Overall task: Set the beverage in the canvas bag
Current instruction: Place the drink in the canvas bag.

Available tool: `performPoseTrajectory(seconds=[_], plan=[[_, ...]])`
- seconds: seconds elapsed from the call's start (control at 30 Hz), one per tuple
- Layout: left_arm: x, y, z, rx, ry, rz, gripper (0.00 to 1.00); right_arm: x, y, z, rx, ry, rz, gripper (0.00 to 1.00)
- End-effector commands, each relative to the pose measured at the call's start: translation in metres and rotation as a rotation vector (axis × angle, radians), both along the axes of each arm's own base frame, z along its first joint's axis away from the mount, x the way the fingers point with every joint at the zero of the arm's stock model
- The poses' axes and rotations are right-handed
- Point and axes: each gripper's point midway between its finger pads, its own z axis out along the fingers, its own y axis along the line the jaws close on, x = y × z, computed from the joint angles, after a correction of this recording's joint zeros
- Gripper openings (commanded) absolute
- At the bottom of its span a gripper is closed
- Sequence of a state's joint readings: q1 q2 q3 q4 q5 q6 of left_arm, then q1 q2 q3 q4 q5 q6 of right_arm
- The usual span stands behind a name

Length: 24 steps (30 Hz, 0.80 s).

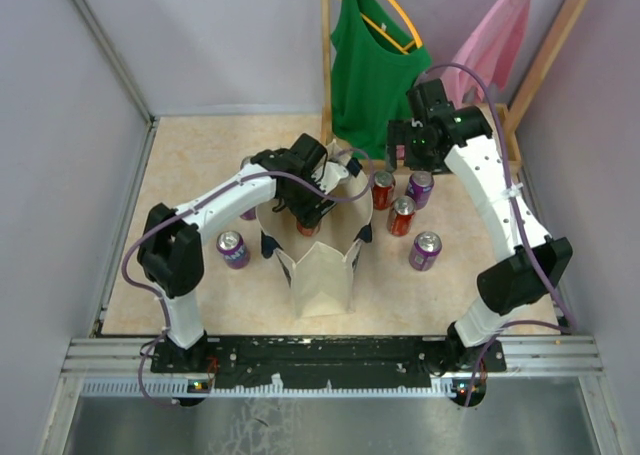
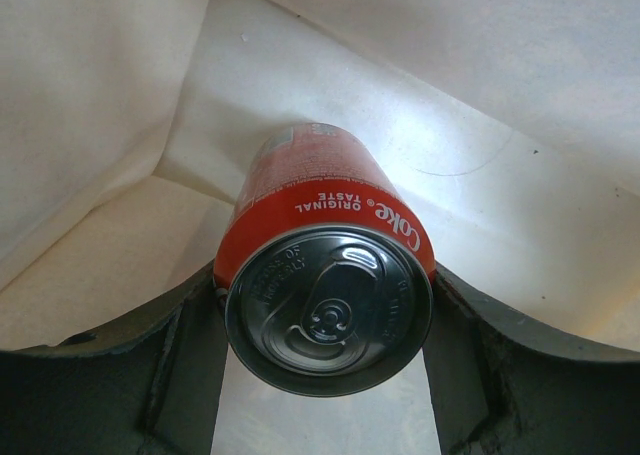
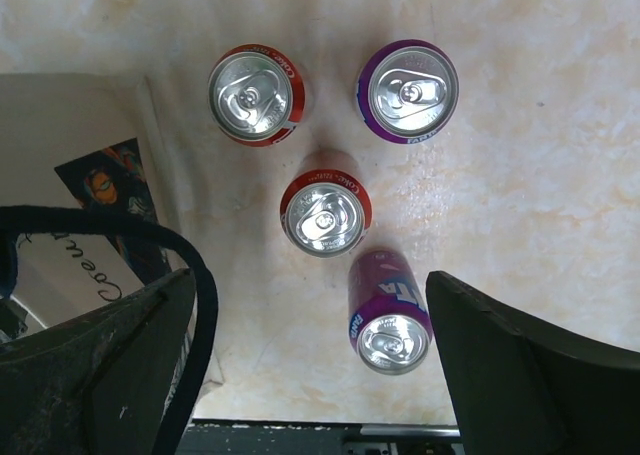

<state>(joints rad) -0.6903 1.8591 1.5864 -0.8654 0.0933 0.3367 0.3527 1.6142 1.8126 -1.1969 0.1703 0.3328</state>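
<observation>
Left gripper pinches 1 red can mid-wall at frame centre inside the canvas bag; likely rigid, slick, dentable; right gripper spread.

Top view: left gripper fingertips are hidden inside the canvas bag; a purple can is mostly covered by the left arm | Left wrist: cola can underside is concealed; fingers are cut at the bottom edge | Right wrist: bag is cropped at left.
</observation>
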Motion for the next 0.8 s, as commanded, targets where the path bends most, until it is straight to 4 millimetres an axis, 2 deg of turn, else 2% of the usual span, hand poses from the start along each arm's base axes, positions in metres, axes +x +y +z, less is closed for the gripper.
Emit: performPoseTrajectory(seconds=[0.0,0.07,0.23,0.6,0.63,0.7,0.73,0.77], plan=[[0.02,-0.003,0.005,-0.012,-0.088,0.078,0.0,0.003,-0.003,0.01,0.009,-0.044,0.005,0.99],[0.023,-0.004,0.003,-0.022,-0.108,0.1,0.0,0.003,-0.003,0.01,0.006,-0.04,0.004,0.99],[0.019,0.001,-0.011,-0.029,-0.105,0.136,0.0,0.0,-0.002,0.005,0.008,-0.024,0.005,0.99],[0.001,-0.001,-0.036,-0.089,-0.05,0.162,0.01,-0.008,-0.004,0.001,0.012,-0.001,-0.005,0.99],[0.0,-0.001,-0.037,-0.089,-0.051,0.163,0.08,-0.008,-0.005,0.0,0.01,-0.001,-0.008,0.99],[0.0,-0.001,-0.033,-0.095,-0.057,0.162,0.29,-0.01,-0.005,0.0,0.011,-0.001,-0.009,0.99],[0.001,-0.001,-0.029,-0.1,-0.067,0.161,0.44,-0.011,-0.005,-0.001,0.012,0.002,-0.009,0.99],[0.002,-0.001,-0.025,-0.102,-0.077,0.16,0.52,-0.011,-0.005,-0.003,0.013,0.006,-0.008,0.99]])
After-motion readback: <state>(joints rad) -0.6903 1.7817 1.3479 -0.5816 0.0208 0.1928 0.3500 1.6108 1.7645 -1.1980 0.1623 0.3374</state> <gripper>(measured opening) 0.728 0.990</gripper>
